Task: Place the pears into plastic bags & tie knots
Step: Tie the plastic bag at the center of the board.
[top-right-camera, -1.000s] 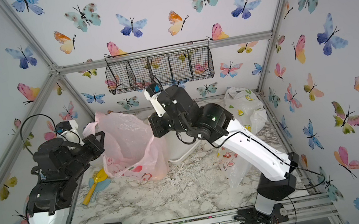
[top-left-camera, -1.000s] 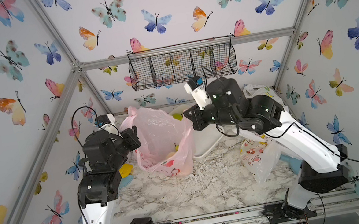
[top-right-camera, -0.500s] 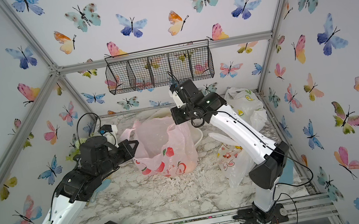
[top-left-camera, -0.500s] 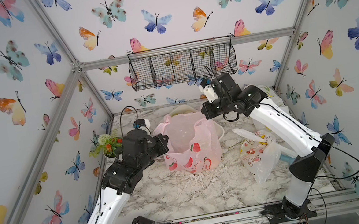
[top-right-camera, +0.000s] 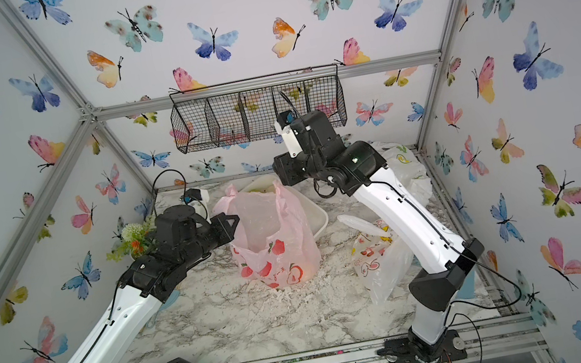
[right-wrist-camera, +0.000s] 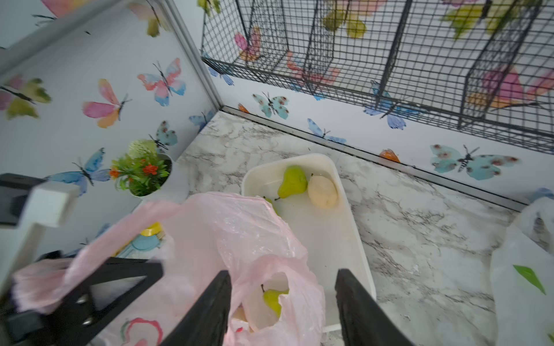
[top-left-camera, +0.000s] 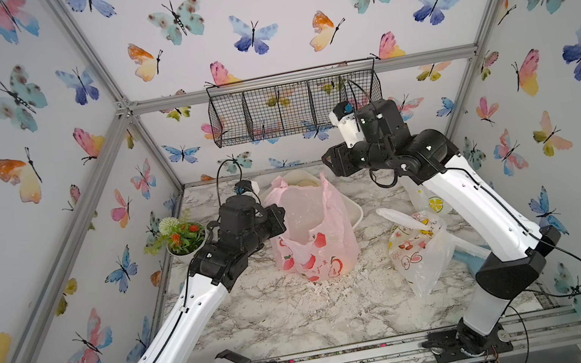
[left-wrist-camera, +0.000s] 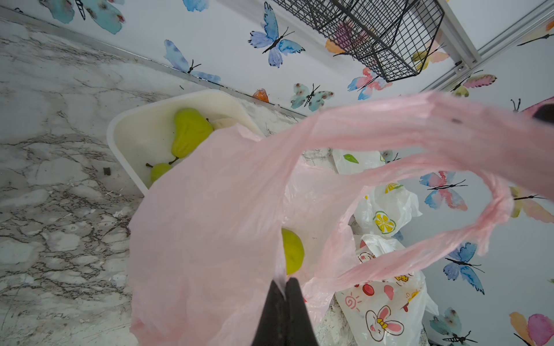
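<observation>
The pink bag (top-left-camera: 312, 226) stood in the middle of the table (top-left-camera: 263, 315), touching the front of the white tray (top-left-camera: 357, 212). Its top was open and its handles were loose, not tied.

The left gripper (top-left-camera: 275, 217) was at the side of the bag, near the top. Its jaws were closed tight on the thin pink edge. In the left wrist view the two black fingers (left-wrist-camera: 296, 314) pressed together with the plastic pinched between them. One pink handle stretched away in a long, blurry loop.

The right gripper (top-left-camera: 330, 164) hung up in the air over the back of the bag. Its jaws were wide apart and had nothing in them.

A green pear (left-wrist-camera: 292, 250) lay down inside the bag. In the tray sat a bigger green pear (right-wrist-camera: 292, 181) with a cream pear (right-wrist-camera: 322, 191) touching it. Another green one (left-wrist-camera: 160, 170) peeked out from behind the bag.

The doodle bag (top-left-camera: 420, 248) sat on the right side of the table, under the right arm. I could not tell if it was tied. The lemon bag (top-left-camera: 430, 203) was behind it. A flower pot (top-left-camera: 182, 236) stood in the left back corner.
</observation>
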Robot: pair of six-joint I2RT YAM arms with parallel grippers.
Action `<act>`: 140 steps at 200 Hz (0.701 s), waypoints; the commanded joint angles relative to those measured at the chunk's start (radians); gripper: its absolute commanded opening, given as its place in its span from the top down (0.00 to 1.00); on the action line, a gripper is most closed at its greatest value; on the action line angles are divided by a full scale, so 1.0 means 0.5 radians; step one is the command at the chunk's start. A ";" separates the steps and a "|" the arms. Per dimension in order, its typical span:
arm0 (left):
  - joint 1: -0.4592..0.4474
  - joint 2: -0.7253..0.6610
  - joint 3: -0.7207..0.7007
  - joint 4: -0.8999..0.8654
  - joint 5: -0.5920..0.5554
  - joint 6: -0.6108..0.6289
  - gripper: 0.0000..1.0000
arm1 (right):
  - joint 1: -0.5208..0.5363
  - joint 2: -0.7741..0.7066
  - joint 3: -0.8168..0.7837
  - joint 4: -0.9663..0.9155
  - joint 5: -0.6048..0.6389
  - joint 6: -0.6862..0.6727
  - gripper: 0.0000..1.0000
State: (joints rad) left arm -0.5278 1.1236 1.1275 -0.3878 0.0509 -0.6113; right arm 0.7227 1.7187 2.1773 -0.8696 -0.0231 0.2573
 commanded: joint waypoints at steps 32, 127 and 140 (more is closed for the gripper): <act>-0.009 0.107 -0.109 0.299 -0.004 0.076 1.00 | 0.113 -0.017 -0.029 0.306 -0.442 0.486 0.37; -0.064 0.043 -0.242 0.467 -0.052 0.136 1.00 | 0.113 0.109 -0.617 1.005 -0.875 1.382 0.37; -0.067 0.027 -0.258 0.483 -0.054 0.148 1.00 | 0.111 0.141 -0.623 1.031 -0.876 1.416 0.38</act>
State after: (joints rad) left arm -0.5564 1.1763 1.0111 -0.1936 0.0452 -0.5613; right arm 0.7830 1.7786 1.8736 -0.4492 -0.4286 0.8761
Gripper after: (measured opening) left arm 0.054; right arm 0.629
